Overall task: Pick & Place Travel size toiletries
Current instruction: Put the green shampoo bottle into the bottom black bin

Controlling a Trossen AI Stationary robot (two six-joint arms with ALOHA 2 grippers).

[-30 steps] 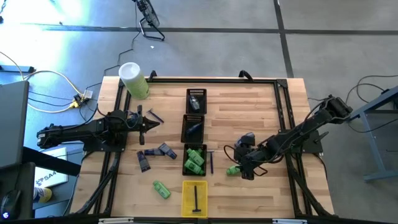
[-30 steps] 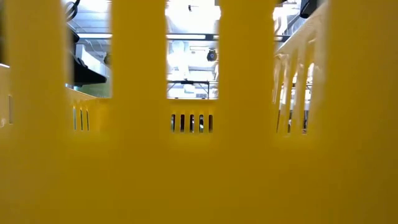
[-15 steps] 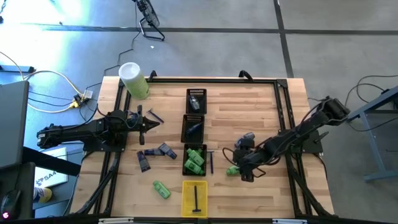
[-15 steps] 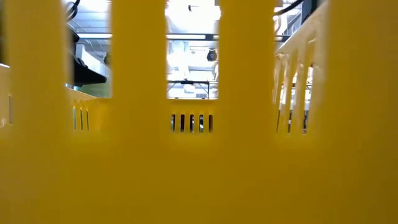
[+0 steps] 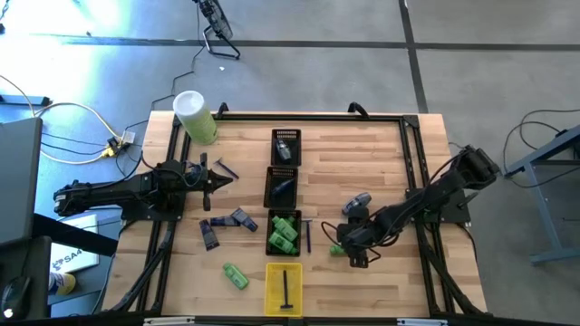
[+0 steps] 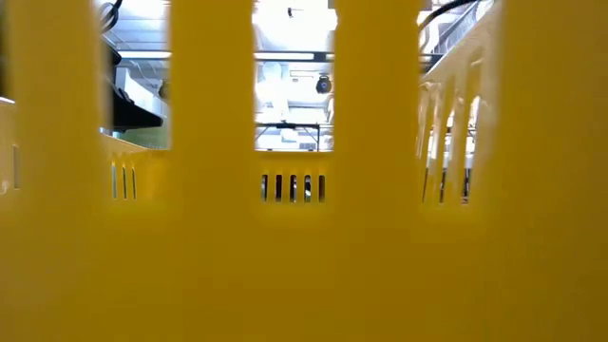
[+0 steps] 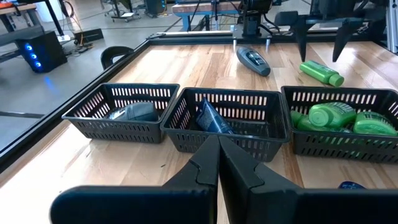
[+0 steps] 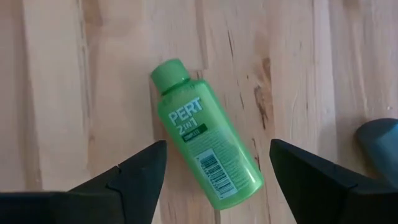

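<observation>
Fingers of the right gripper (image 8: 214, 180) stand wide apart above a green bottle (image 8: 205, 158) that lies flat on the table (image 8: 56, 93), between them and slanted. To grasp well, I think the wrist should turn so the fingers meet the bottle's long sides, then come straight down around its middle. The left gripper (image 7: 217, 165), fingers pressed together and empty, waits near the black baskets (image 7: 224, 134).

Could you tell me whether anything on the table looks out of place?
Yes: a green Pert bottle lies flat and askew on the bare wood, outside the trays, beneath the open right gripper; another green bottle lies loose too.
</observation>
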